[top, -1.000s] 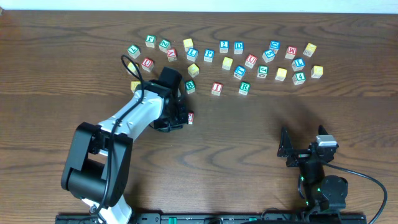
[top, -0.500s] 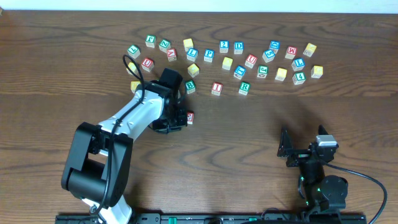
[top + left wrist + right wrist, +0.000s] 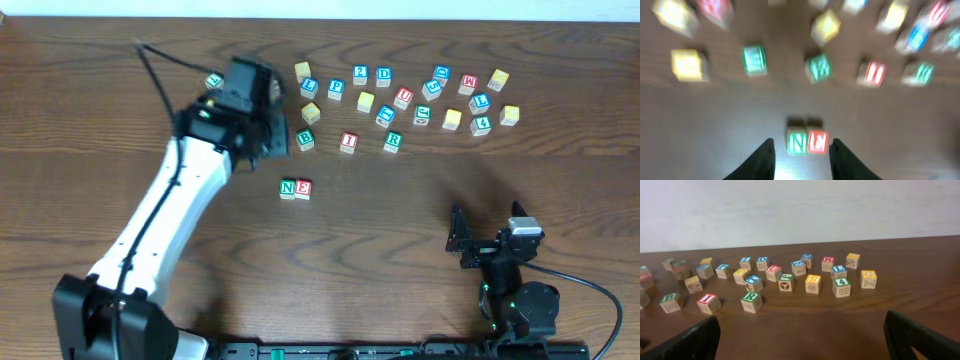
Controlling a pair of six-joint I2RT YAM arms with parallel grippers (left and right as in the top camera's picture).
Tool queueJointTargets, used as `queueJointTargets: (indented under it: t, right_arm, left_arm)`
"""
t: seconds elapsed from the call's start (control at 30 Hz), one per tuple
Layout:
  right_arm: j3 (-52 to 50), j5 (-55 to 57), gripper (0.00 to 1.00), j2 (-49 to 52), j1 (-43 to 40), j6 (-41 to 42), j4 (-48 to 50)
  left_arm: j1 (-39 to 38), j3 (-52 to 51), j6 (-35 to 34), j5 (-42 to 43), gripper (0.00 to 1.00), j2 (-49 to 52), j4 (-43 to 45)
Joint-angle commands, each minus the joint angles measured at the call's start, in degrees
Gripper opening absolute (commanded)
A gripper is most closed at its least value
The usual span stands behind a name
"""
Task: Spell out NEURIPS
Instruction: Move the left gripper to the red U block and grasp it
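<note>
A: L gripper [image 3: 802, 142], what's the state?
B: Fingers apart, nothing btwn them. It hangs over the left end of the cube scatter, on its near side. Wrist view is blurred, fyi.
A: R gripper [image 3: 800, 320]?
B: Spread wide, empty. It sits raised by the near edge, right side, well apart from every cube.
A: Task cubes, where?
B: Green N [image 3: 288, 188] and red E [image 3: 303, 188] touch side by side, N on the left. They're approx mid-table, a bit left of ctr, apart from the rest.
A: Others?
B: Red I [image 3: 348, 142] and green R [image 3: 392, 141] are on the near side of the scatter, w/ green B [image 3: 306, 139] left of I. Red U [image 3: 403, 97] and blue P [image 3: 336, 88] lie further back, twd the far edge. Yellow S [image 3: 452, 119] is right of R, nr green 4 [image 3: 481, 125].
</note>
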Motion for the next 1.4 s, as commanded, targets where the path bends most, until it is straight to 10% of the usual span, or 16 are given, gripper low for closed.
queueJointTargets:
  t: [0.0,1.07,1.37]
  right_arm:
    - [-0.15,-0.33,0.99,-0.15,0.11,-0.44,-0.15]
    - [-0.15,-0.33,0.99,-0.15,0.11,-0.44,-0.15]
    - [-0.15,-0.33,0.99,-0.15,0.11,-0.46,-0.15]
  left_arm:
    - [2.23,6.91,2.08,-2.51,0.43,-0.17,-0.09]
    - [6.16,24.06,8.20,-8.24,0.70,21.86,8.02]
    - [10.80,24.04,24.59,-8.22,0.70,27.76,8.96]
